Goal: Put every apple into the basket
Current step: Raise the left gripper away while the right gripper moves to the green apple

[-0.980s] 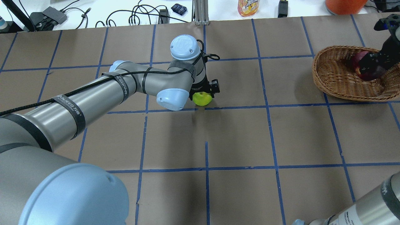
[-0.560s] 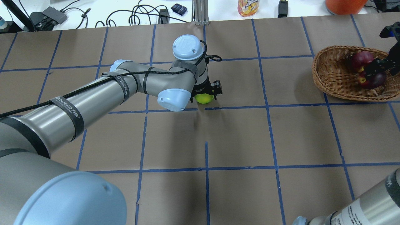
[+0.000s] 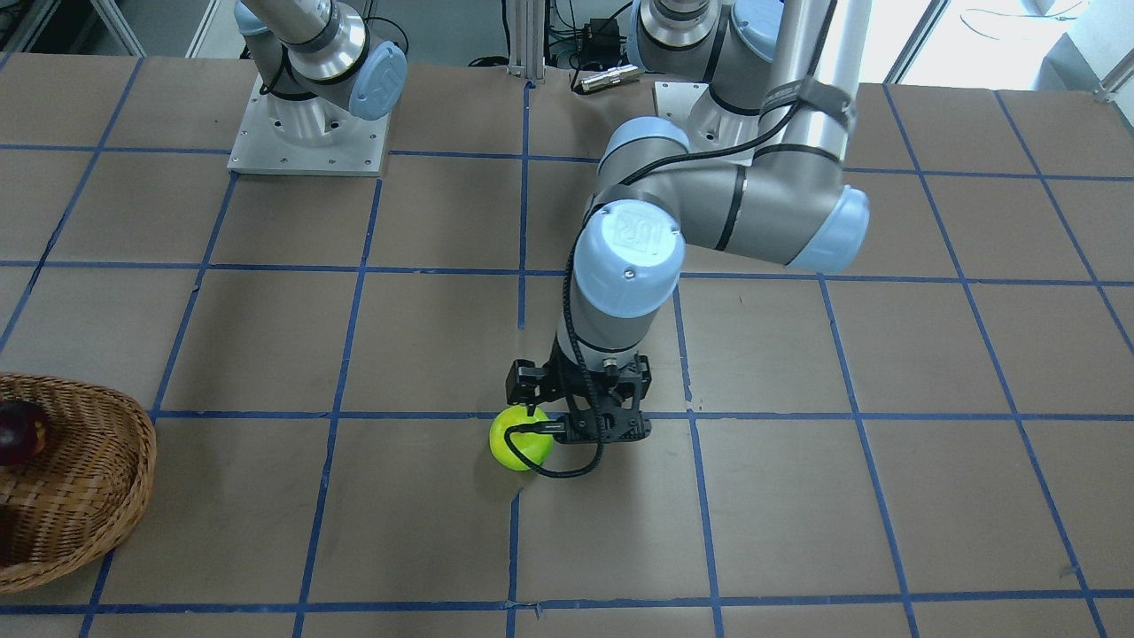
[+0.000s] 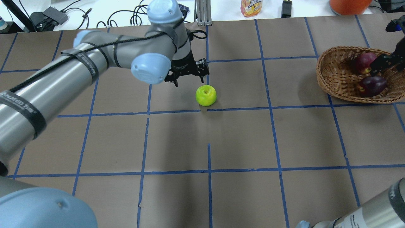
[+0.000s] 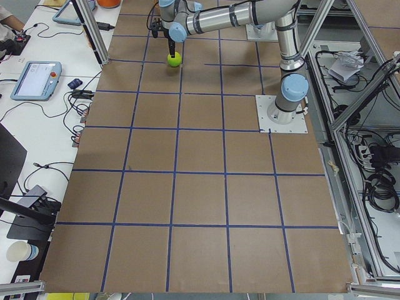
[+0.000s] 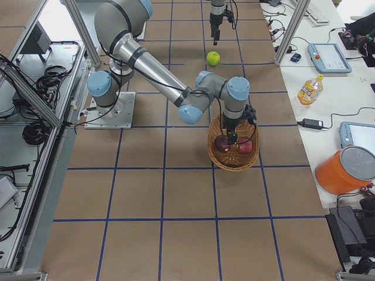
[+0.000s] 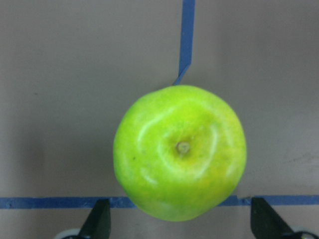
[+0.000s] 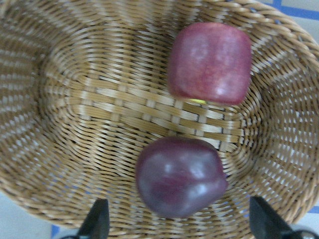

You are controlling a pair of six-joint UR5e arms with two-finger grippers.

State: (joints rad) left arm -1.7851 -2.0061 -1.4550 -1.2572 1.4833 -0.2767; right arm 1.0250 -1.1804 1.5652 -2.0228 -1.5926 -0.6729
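The yellow-green apple (image 4: 206, 95) sits stem up on the brown table, on its own. It fills the left wrist view (image 7: 180, 152). My left gripper (image 4: 190, 76) is open and empty, above and just to the left of the apple. Its fingertips (image 7: 99, 221) stand wide apart. The wicker basket (image 4: 335, 76) is at the far right. The red apple (image 4: 364, 62) and the maroon apple (image 4: 371, 85) lie in it, as the right wrist view also shows (image 8: 209, 62) (image 8: 180, 177). My right gripper (image 4: 386, 61) is open and empty above the basket's right side.
A juice bottle (image 4: 251, 7), an orange bucket (image 4: 348, 4) and cables (image 4: 139, 15) lie on the white bench beyond the table's far edge. The arm bases (image 3: 310, 115) stand at the robot's side. Blue tape lines grid the brown table.
My left gripper was low around the green apple and has risen and moved back left; the apple stays on the table. My right gripper has stayed open above the basket.
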